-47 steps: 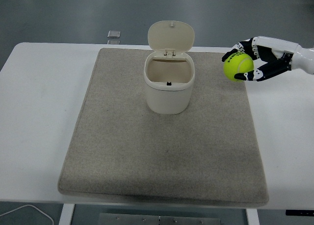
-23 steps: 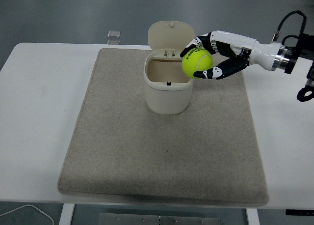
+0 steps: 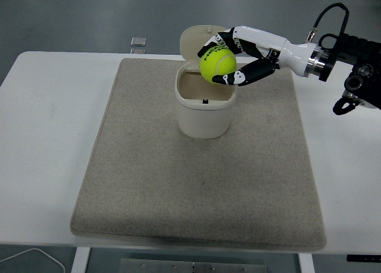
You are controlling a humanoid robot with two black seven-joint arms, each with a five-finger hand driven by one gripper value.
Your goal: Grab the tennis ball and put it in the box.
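Note:
A yellow-green tennis ball (image 3: 218,65) is held in my right hand (image 3: 229,59), whose fingers are curled around it. The hand holds the ball just above the open mouth of a cream box (image 3: 203,110) with its hinged lid (image 3: 194,40) standing open at the back. The box stands upright on a grey mat (image 3: 199,166) near its far edge. My right arm reaches in from the right edge. The left arm is out of view.
The mat lies on a white table (image 3: 47,118). A small grey square object (image 3: 138,42) lies at the table's far edge. A white cable (image 3: 36,256) shows at the bottom left, below the table.
My right hand has carried the ball leftward from near the mat's right edge to above the box's opening.

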